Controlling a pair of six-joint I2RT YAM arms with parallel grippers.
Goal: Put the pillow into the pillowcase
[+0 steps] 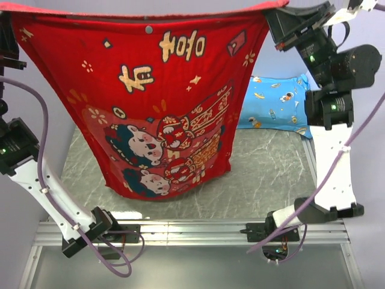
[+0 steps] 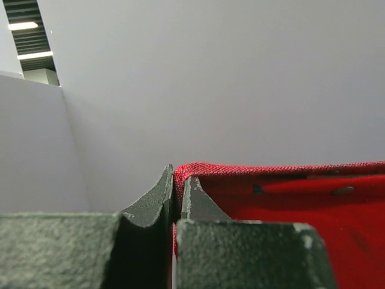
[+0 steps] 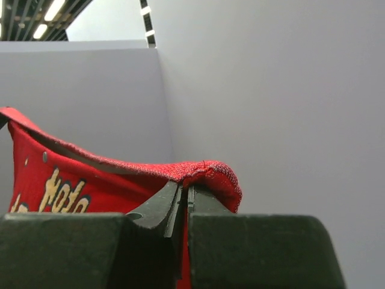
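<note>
The red pillowcase (image 1: pixel 156 102) hangs spread like a curtain above the table, its bright cartoon-print face toward the top camera and its lower edge just over the tabletop. My left gripper (image 2: pixel 177 174) is shut on the upper left corner of the pillowcase (image 2: pixel 289 198), with red cloth pinched between the fingers. My right gripper (image 3: pixel 185 188) is shut on the upper right corner of the pillowcase (image 3: pixel 54 180), the hem folded over its tips. In the top view the right gripper (image 1: pixel 277 18) sits at the upper right; the left one is at the frame's left edge. The pillow is partly in view.
A blue cartoon-print pillow (image 1: pixel 277 102) lies at the back right of the grey marbled table (image 1: pixel 271 174), partly behind the hanging cloth. An aluminium rail (image 1: pixel 192 232) runs along the near edge by the arm bases. Grey walls stand behind.
</note>
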